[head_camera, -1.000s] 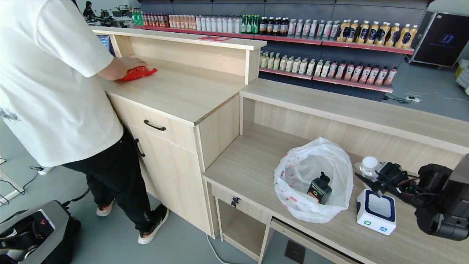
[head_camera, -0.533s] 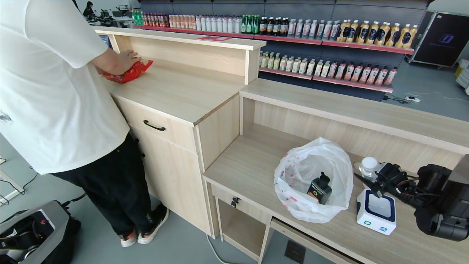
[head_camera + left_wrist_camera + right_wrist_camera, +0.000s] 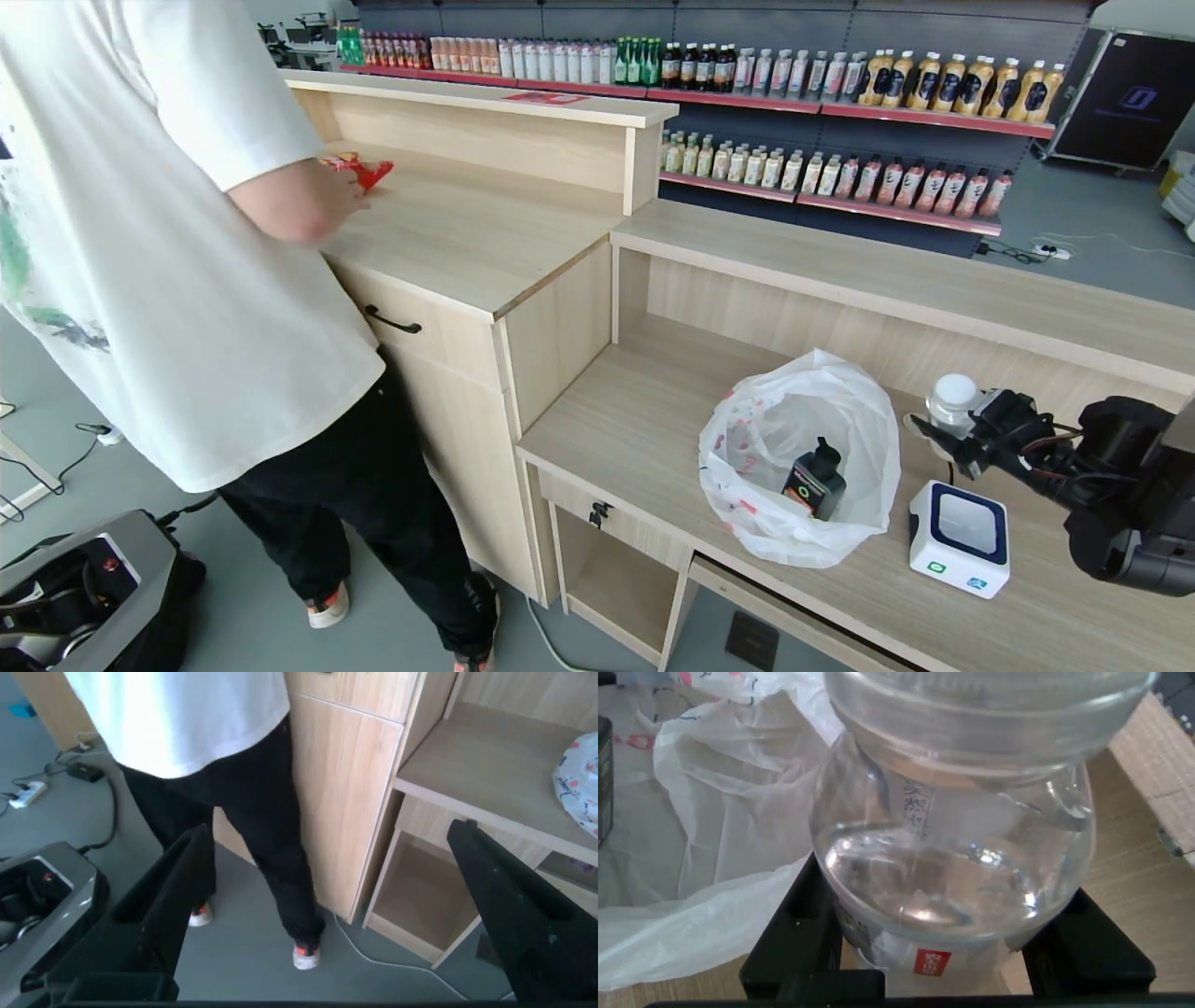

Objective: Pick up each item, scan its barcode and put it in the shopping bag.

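Clamping the clear bottle point(image 3: 952, 859), the right gripper point(image 3: 941, 437) is near the back edge of the counter point(image 3: 635, 420), beside the shopping bag point(image 3: 747, 439), behind the scanner point(image 3: 962, 537). The left gripper point(image 3: 332, 905), fingers spread wide, holds nothing.

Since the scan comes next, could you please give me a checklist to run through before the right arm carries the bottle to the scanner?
1. Right gripper shut on the clear bottle: ok.
2. Bottle clear of the counter: cannot tell.
3. Barcode turned toward the scanner: cannot tell.
4. Scanner window uncovered, facing up: ok.
5. Shopping bag mouth open, with room beside the dark bottle inside: ok.
6. Left gripper open, away from the counter: ok.
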Motion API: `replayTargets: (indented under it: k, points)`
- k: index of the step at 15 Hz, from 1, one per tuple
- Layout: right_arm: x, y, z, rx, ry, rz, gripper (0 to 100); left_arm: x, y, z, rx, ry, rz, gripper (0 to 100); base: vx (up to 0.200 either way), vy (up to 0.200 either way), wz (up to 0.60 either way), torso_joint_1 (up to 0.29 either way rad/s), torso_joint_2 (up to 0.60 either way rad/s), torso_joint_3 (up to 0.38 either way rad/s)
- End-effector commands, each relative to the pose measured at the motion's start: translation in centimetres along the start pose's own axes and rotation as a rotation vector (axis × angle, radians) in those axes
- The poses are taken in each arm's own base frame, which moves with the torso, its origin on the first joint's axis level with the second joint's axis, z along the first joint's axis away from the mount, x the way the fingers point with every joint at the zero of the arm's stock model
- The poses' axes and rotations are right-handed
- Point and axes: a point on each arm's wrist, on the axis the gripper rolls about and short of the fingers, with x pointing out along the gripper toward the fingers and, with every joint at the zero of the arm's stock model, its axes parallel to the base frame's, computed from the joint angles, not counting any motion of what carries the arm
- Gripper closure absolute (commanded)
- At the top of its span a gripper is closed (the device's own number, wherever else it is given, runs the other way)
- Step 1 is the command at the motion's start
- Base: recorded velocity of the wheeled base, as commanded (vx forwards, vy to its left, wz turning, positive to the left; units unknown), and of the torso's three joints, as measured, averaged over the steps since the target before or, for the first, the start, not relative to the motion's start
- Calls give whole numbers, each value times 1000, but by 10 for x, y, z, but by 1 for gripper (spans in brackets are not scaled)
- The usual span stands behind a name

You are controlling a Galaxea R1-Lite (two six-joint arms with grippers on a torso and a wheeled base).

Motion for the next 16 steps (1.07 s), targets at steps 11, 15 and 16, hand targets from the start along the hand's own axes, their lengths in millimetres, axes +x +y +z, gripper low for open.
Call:
replayTargets:
  k: [11, 15, 16]
  points:
    - [-80, -57, 111, 146, 51, -58, 100, 0, 0, 0, 0, 0, 0, 0, 0, 0, 0, 0, 0, 0]
    - [-85, -60, 110, 144, 60, -75, 100, 0, 0, 0, 0, 0, 2, 0, 0, 0, 0, 0, 0, 0]
    - [-86, -61, 110, 141, 60, -80, 100, 0, 0, 0, 0, 0, 0, 0, 0, 0, 0, 0, 0, 0]
